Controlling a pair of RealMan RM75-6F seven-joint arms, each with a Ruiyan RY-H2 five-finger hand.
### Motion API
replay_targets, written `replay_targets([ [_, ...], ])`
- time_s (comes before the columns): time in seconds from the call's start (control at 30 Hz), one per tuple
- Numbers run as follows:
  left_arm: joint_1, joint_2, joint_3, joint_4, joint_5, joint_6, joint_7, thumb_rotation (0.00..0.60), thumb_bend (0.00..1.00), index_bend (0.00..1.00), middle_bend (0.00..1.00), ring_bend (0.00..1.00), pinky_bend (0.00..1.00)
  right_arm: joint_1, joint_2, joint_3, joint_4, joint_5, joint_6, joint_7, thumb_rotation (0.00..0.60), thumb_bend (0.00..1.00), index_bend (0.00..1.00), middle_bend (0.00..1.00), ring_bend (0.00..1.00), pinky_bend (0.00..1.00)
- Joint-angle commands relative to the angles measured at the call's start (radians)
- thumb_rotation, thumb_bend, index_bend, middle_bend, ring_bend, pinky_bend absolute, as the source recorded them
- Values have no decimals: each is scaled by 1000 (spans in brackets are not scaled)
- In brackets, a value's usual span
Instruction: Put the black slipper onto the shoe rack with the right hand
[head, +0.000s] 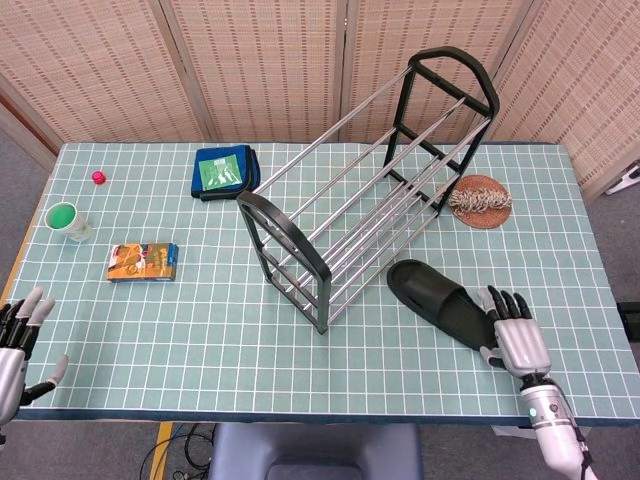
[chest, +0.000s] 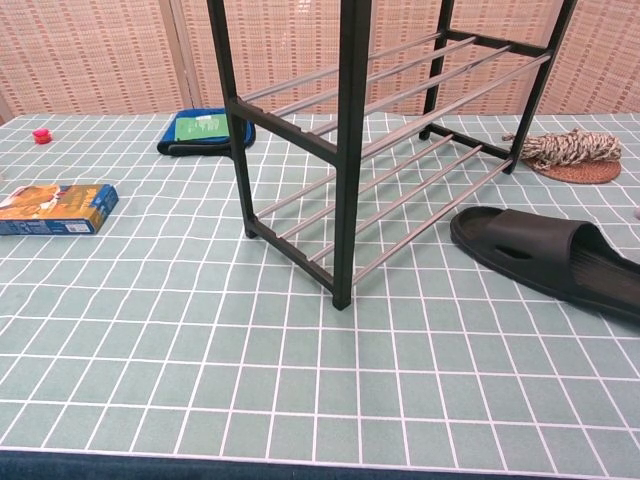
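Currently the black slipper lies flat on the desk, sole down, toward the front right corner, toe aimed at the shoe rack and near the rack's lower rails but apart from them. The rack stands diagonally mid-desk, one black end frame toward the front edge, the other toward the back right, so its open long side faces the slipper; my read is that's the loading side. The right hand sits at the slipper's heel end, just beside the right front edge, back of hand up, fingers extended and slightly spread, pointing away from the robot. They're at or touching the heel rim, but nothing is wrapped around it, so I'd call it no grip yet; actual contact can't be confirmed from the head view, and the chest view only shows a sliver at its right border. The left hand is parked at the front left corner, fingers spread, holding nothing. My guess on the stage: pre-grasp, slipper not lifted. Likely risk: the heel is low and flat, so the fingers may push it away instead of getting under it.
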Motion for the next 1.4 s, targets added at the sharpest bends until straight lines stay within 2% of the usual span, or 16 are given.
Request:
replay_targets([
  [0.03,2,-2,1,0,3,2,6,600,377,21,0,0,0,16,17,29,36,23,-12,27,600,220,0,0,0,0],
  [0.13,3,0,2,-1,7,4,3,600,377,21,0,0,0,28,41,45,64,30,-17,37,600,222,0,0,0,0],
  [0.23,2,1,0,0,4,2,-1,600,377,21,0,0,0,24,74,48,37,29,-13,66,600,223,0,0,0,0],
  [0.47,-11,-5,-5,2,-7,-24,14,600,377,21,0,0,0,-1,113,-4,-73,-23,1,114,600,223,0,0,0,0],
  [0.6,-11,-4,-1,0,1,-23,11,600,378,21,0,0,0,-2,79,-31,-69,-56,10,83,600,223,0,0,0,0],
  [0.83,-9,3,-6,6,-5,-19,-11,600,378,21,0,0,0,-27,-6,-40,-11,-56,53,71,600,215,0,0,0,0],
  [1.17,-13,12,-9,11,-16,-30,-37,600,378,27,0,0,0,-19,-16,-16,-10,-61,69,109,600,207,0,0,0,0],
  [1.4,-5,8,-3,6,2,-12,-23,600,378,28,0,0,0,11,-43,-2,57,-42,16,147,600,207,0,0,0,0],
])
